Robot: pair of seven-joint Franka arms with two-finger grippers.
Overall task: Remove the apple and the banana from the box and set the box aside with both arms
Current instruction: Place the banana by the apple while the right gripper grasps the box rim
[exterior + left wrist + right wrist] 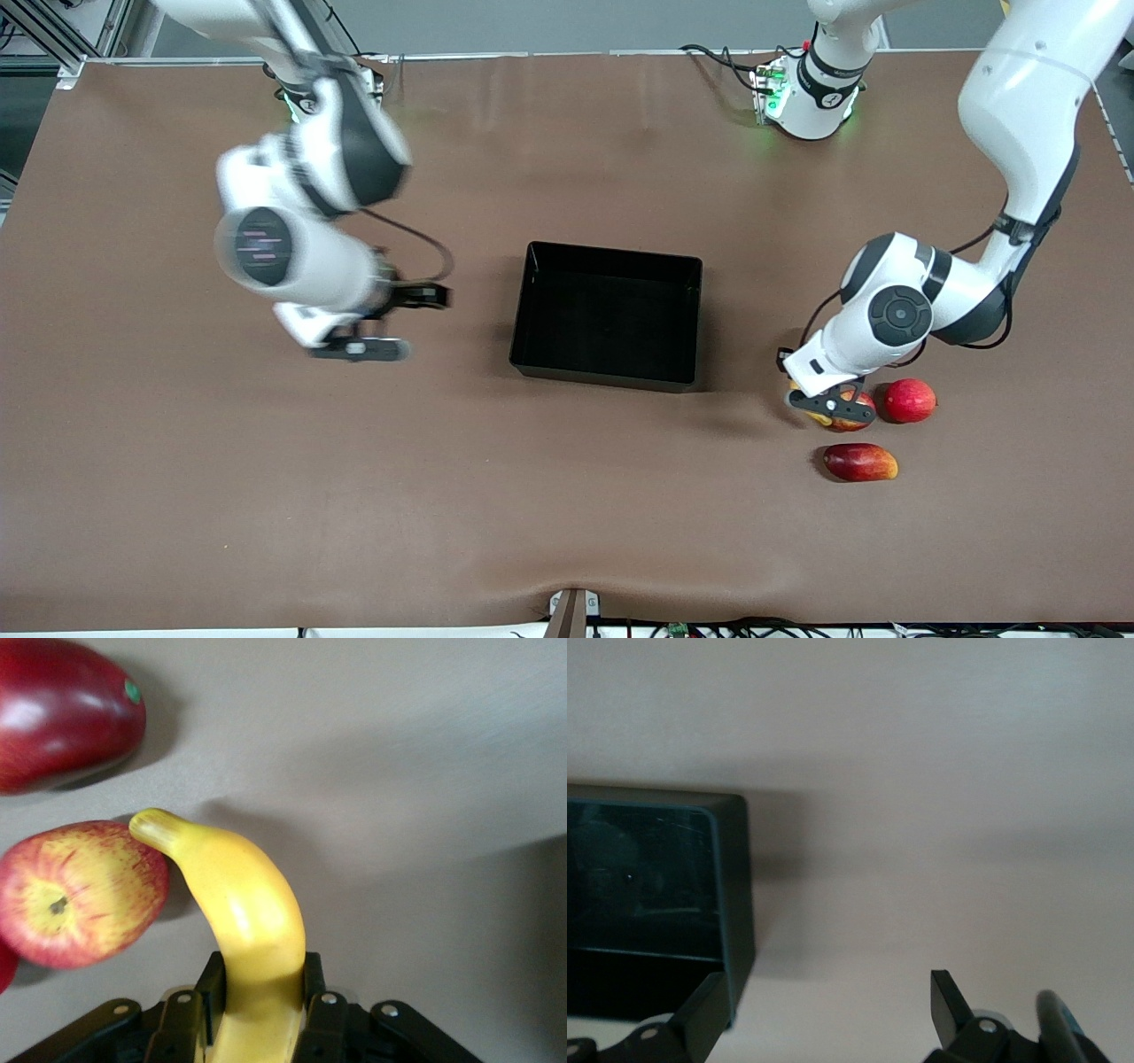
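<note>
**Two arms at a brown table, banana gripped beside the apple**

A brown mat covers the table (266,496); grey framing and cables edge it. The black box (608,315) sits mid-table, with nothing in it. Toward the left arm's end, the left gripper (260,1014) pinches the yellow banana (244,921), whose tip touches the mottled apple (80,893). A plain red fruit (909,400) lies just beside the apple; the mango (860,462) lies nearer the front camera. The right gripper (390,321) hangs over bare mat beside the box, fingers spread
</note>
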